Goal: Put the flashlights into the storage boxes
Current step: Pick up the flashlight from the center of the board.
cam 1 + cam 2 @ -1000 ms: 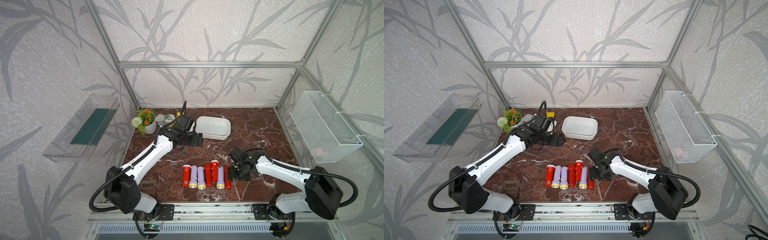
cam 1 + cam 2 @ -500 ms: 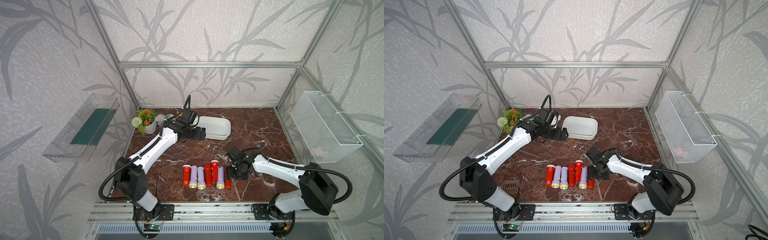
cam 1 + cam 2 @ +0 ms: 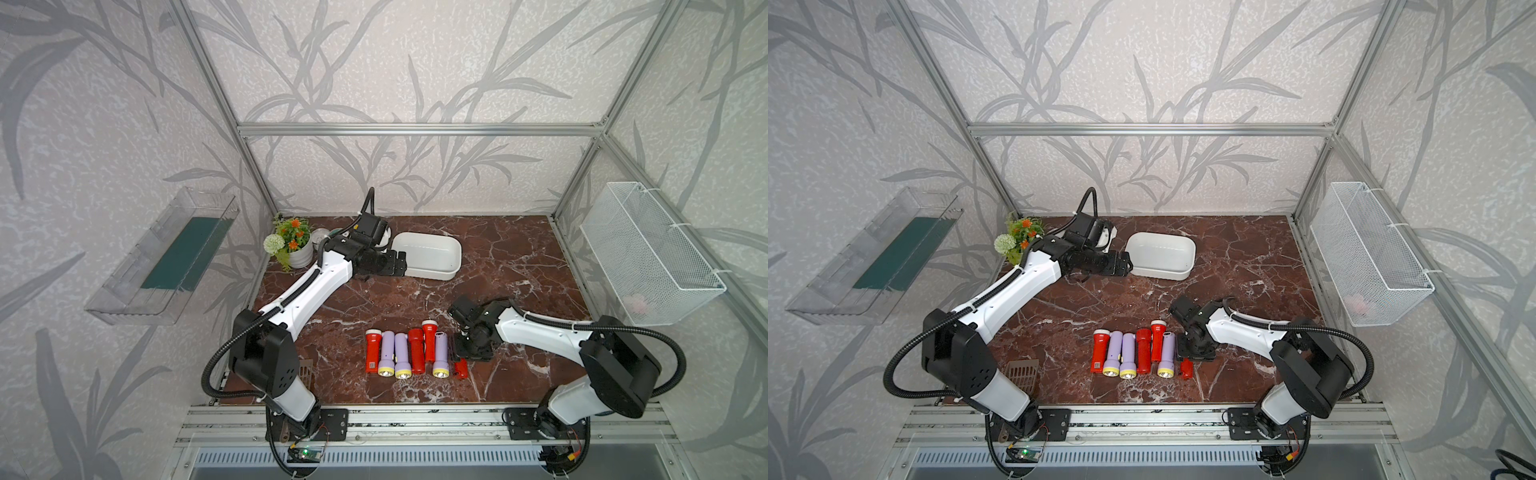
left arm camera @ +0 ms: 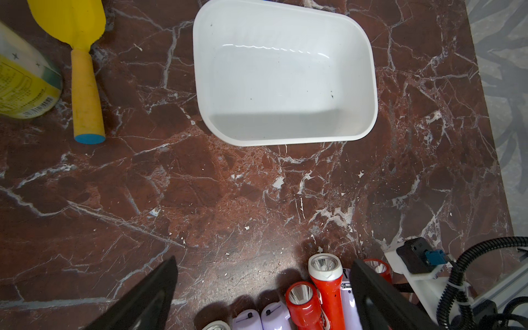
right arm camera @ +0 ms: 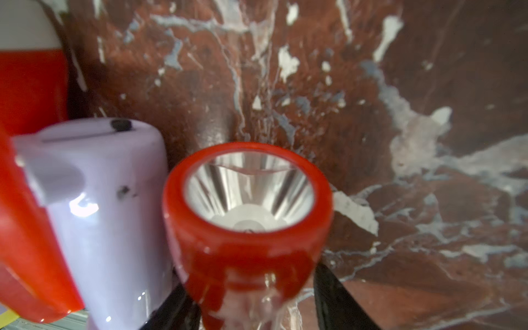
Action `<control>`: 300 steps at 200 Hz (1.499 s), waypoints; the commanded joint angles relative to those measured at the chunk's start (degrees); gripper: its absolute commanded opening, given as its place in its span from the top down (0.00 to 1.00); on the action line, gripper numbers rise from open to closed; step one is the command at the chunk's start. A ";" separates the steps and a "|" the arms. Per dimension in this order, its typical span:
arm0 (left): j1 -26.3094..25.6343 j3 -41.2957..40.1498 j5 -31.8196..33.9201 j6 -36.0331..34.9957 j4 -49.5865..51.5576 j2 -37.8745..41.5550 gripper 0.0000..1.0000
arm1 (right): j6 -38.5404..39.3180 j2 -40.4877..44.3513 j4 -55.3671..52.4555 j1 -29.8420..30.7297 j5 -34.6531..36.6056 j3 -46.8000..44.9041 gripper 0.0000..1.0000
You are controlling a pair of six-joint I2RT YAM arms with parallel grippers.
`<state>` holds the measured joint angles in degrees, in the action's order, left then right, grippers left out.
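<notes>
The bench (image 4: 257, 185) looks like polished red-brown marble with white veins, smooth with a soft sheen. The storage box (image 4: 285, 142) is smooth white plastic, glossy enough to carry a wavy highlight, with a few dark specks inside. The red flashlight (image 5: 245, 257) is shiny moulded plastic around a mirror-bright, faceted reflector. The lilac flashlight (image 5: 114, 214) is glossy plastic too, lightly scuffed. The shovel (image 4: 85, 94) is matt yellow plastic. The basket (image 3: 648, 249) is white-coated wire mesh, the wall bin (image 3: 133, 307) clear plastic and the frame (image 3: 415, 129) brushed metal. The walls (image 3: 415, 62) are matt and rough-textured. The arms (image 3: 316, 286) have smooth white shells and matt black joints.
</notes>
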<state>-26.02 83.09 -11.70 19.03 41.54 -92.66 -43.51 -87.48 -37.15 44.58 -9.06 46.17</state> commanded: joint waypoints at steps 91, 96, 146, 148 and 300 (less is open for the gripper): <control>0.09 -2.36 0.47 0.57 0.38 3.45 0.04 | 1.16 -2.78 -3.11 0.33 1.37 4.19 0.52; 0.09 -2.33 0.35 0.56 0.30 3.39 0.03 | 1.07 -3.07 -3.18 0.33 1.24 4.19 0.52; 0.44 -2.41 -0.15 0.40 0.13 3.16 0.03 | 1.15 -5.16 -3.98 0.33 0.54 4.54 0.72; 0.49 -2.41 -0.16 0.40 0.12 3.12 0.03 | 1.15 -5.16 -4.05 0.33 0.53 4.61 0.72; 2.80 -1.86 -1.96 1.00 -2.28 1.88 0.03 | 4.53 -1.28 -14.73 -1.30 5.10 16.83 0.73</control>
<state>-23.88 81.25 -12.40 19.42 40.16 -90.83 -41.15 -90.89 -47.07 44.40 -5.72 59.07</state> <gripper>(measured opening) 0.966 0.378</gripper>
